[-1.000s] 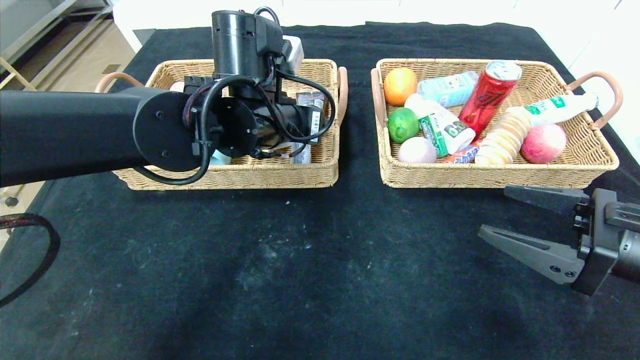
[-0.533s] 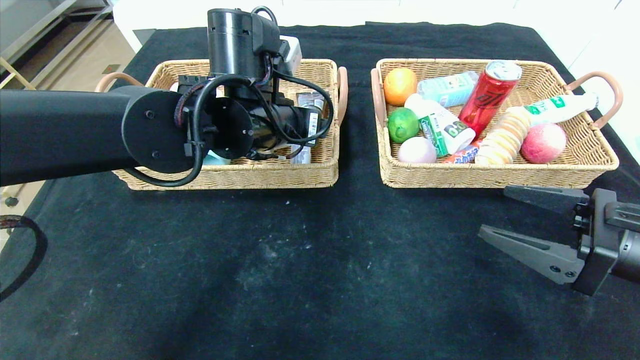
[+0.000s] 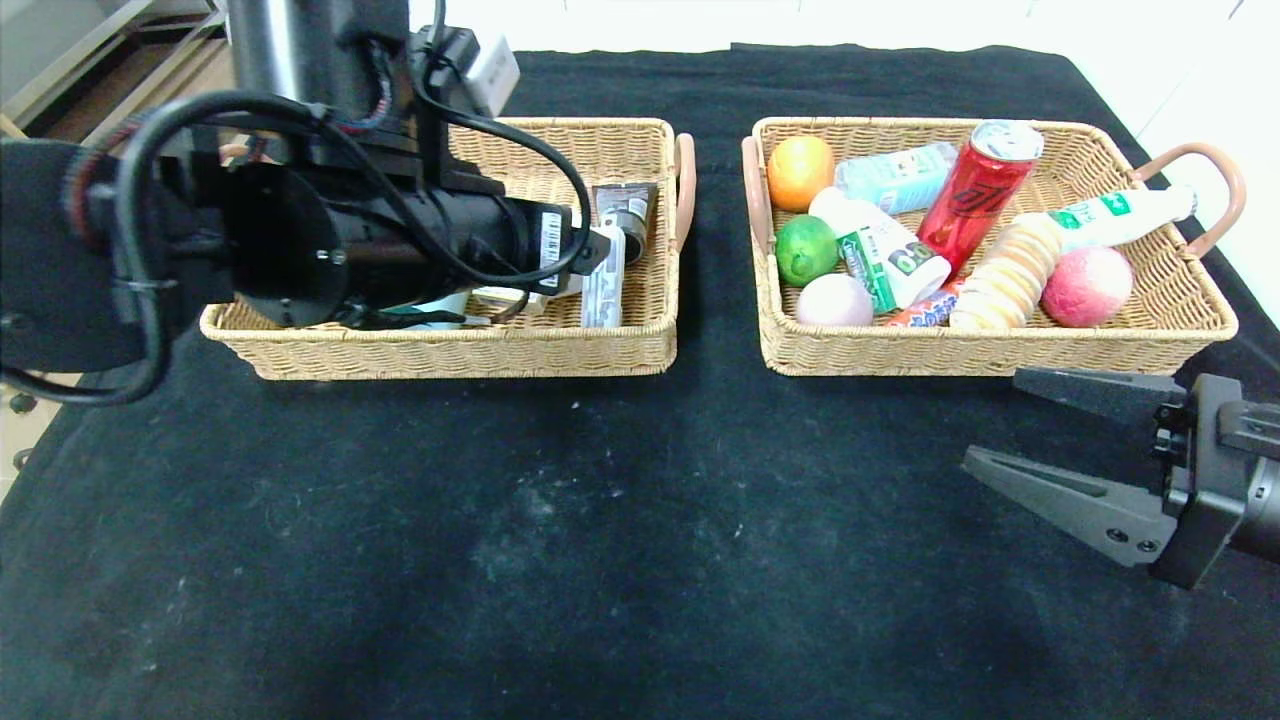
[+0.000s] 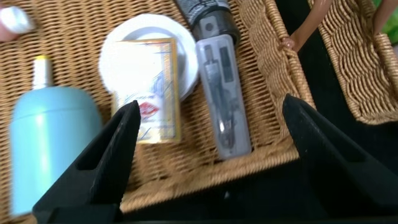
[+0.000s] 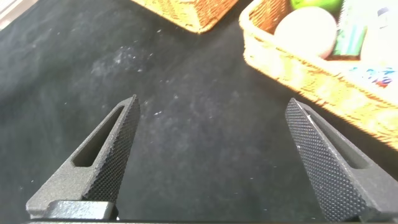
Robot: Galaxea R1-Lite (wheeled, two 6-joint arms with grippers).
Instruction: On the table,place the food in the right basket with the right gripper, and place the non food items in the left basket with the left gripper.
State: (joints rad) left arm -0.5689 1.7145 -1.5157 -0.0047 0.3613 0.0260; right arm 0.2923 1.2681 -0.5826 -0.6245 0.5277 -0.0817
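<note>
Left gripper (image 4: pixel 208 155) hovers, fingers spread and empty, over the left basket (image 3: pixel 560 345) — its clear plastic case (image 4: pixel 222 99) (light, slippery) suits a grip across its narrow sides; right gripper (image 3: pixel 1075 440) idles, fingers apart, above the surface (image 3: pixel 600 540).

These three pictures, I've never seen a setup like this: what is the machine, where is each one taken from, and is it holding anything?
It is a two-armed robot sorting things into baskets. The wide picture comes from a camera on its head, looking down at a black table. The other two come from cameras on its wrists, each looking out between that arm's two dark fingers.

The left gripper hangs open over the left basket, which holds a light blue bottle, a small box lying on a white round lid, a grey pen-like case and a dark tube. It holds nothing.

The right gripper waits open and empty over the table, in front of the right basket. That basket holds food: an orange, a lime, a red can, a stack of biscuits, an apple and drink bottles.
</note>
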